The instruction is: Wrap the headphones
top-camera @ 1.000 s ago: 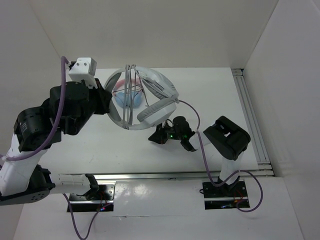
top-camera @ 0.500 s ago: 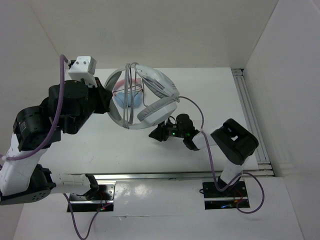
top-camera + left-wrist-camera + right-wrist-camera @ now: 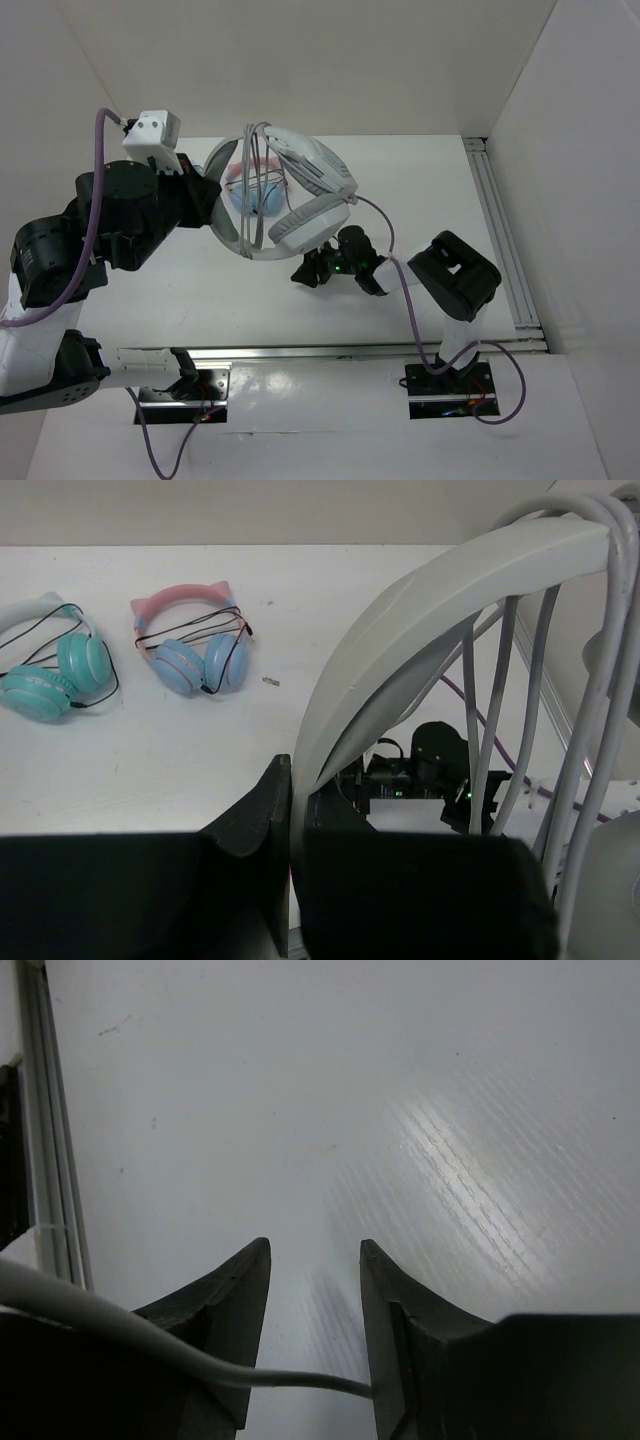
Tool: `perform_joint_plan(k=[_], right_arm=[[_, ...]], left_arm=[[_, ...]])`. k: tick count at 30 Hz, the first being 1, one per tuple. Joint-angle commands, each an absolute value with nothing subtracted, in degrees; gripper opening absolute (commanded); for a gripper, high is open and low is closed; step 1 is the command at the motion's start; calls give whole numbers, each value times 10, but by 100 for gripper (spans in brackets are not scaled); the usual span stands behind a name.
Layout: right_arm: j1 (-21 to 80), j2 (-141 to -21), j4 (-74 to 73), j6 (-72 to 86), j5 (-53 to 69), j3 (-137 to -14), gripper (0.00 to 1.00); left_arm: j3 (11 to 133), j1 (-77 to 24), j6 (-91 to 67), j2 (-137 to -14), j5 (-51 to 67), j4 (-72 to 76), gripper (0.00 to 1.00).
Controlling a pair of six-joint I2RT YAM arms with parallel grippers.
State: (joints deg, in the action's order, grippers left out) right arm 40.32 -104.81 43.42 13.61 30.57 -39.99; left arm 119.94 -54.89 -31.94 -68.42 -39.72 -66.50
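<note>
The large white-and-grey headphones (image 3: 305, 190) hang above the table. My left gripper (image 3: 212, 200) is shut on the wide headband (image 3: 420, 630), which shows pinched between its fingers in the left wrist view. The thin grey cable (image 3: 258, 195) runs in several turns across the headband arch and also shows in the left wrist view (image 3: 540, 680). My right gripper (image 3: 340, 280) is just below the lower ear cup, low over the table. Its jaws stand apart in the right wrist view (image 3: 313, 1245). A stretch of grey cable (image 3: 300, 1380) crosses between its fingers and touches the right one.
The pink-and-blue cat-ear pair (image 3: 195, 645) and the teal pair (image 3: 50, 670) lie on the table at the back left. The pink-and-blue pair shows through the headband arch from above (image 3: 250, 190). A metal rail (image 3: 500, 230) runs along the table's right side. White walls enclose the table.
My left arm has shifted slightly left with the headphones. My right gripper has moved a little left under the ear cup, and its elbow has swung back left.
</note>
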Motion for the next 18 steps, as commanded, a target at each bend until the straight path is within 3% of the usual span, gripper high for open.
perform_joint_plan(k=[1,10,18], right_arm=[[406,-1069,414,108,296,-425,49],[396,-1060,396,96,258,-426,59],[378,-1033,325,49,231,-439,56]], left_arm=[[1217,-547,-352,-670,-382,-598,0],[1219,-547,-347,-664,-382,-609,0],[1219,-547,-342,-670,-372,-614,0]])
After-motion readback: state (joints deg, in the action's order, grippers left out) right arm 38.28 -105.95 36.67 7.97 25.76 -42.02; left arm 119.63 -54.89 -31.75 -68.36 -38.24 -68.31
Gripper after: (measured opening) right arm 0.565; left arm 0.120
